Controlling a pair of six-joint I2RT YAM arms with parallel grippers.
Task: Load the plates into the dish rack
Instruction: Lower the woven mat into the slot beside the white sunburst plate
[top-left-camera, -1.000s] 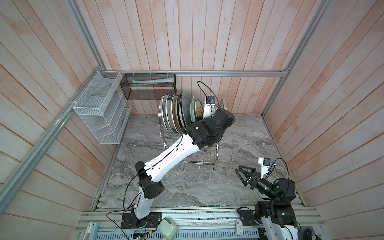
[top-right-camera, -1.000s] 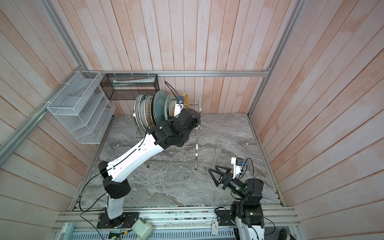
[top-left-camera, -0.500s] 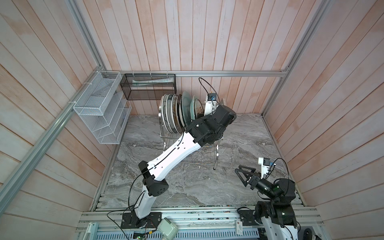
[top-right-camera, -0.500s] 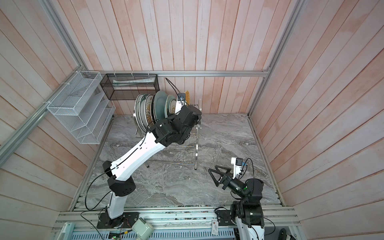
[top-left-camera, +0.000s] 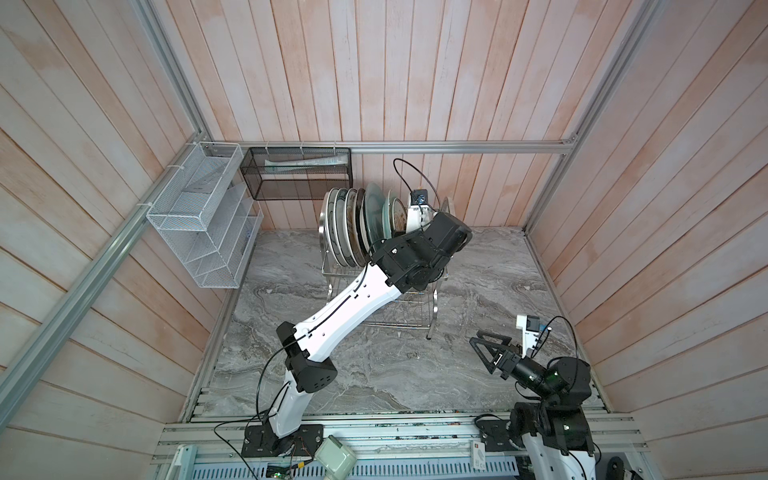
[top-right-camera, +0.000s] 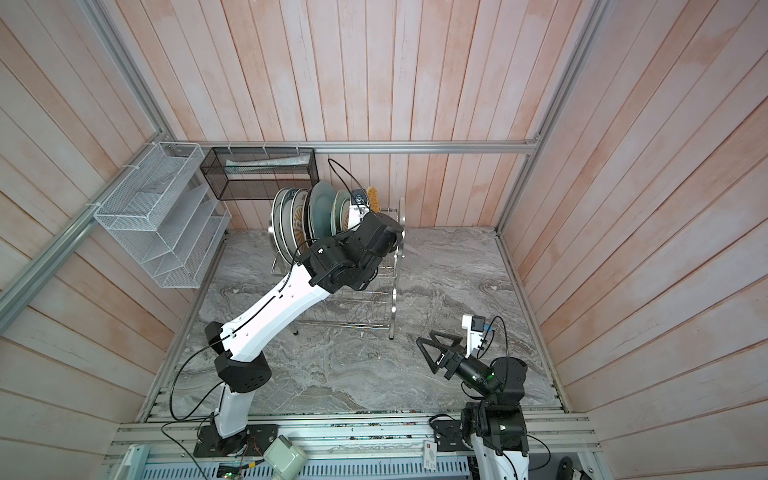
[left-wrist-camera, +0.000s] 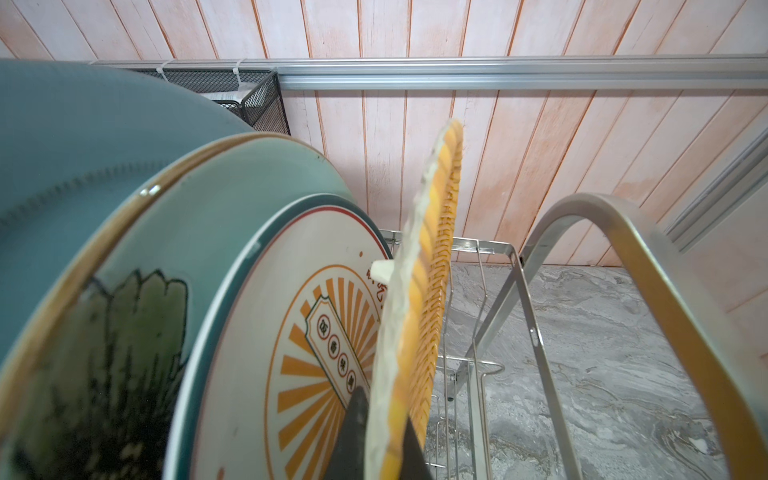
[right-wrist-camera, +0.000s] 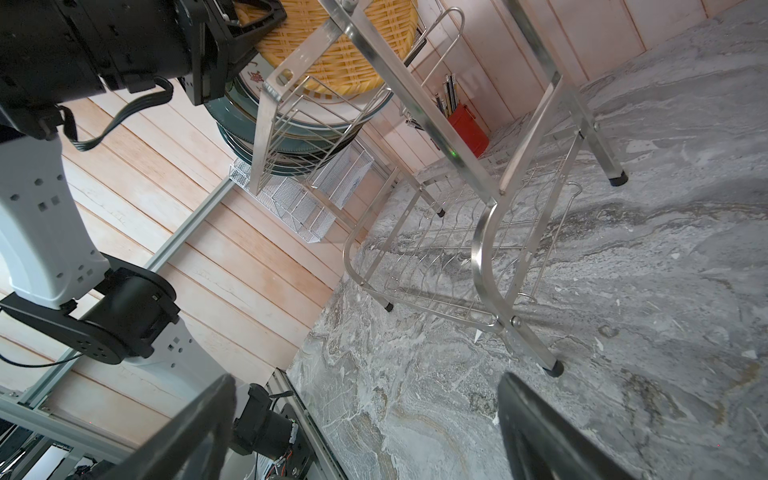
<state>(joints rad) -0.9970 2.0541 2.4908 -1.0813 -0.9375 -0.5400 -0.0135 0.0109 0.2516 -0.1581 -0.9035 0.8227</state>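
Pinched between the dark fingers (left-wrist-camera: 352, 432) of the left gripper (left-wrist-camera: 383, 419), low in the left wrist view, an orange round plate with a woven lattice back (left-wrist-camera: 432, 291) stands on edge, the jaws closed tight on its lower rim. It rises through the centre of the frame, just beside a white round plate with an orange sunburst (left-wrist-camera: 316, 332). Left of that stand a pale green plate with a dark leaf motif (left-wrist-camera: 174, 249) and a large grey-blue plate (left-wrist-camera: 62, 145). At right, the arched end frame of the shiny stainless-steel wire dish rack (left-wrist-camera: 615, 232) curves down the frame, with bare prongs between it and the held plate. Whether the plate's bottom edge sits between prongs cannot be told, because the fingers hide it.

In a top view the row of plates fills the rack's upper tier just above centre, and the grey marbled tabletop (top-left-camera: 374, 374) shows no plate lying on it. At lower right the right gripper (top-left-camera: 484, 353) hangs with jaws spread wide and empty, well apart from the rack.

The step in hand appears to be slotting the last plate. The next move likely calls for easing it down until the prongs carry it, then opening the fingers and drawing back without nudging the sunburst plate — a knock there could tip the row.
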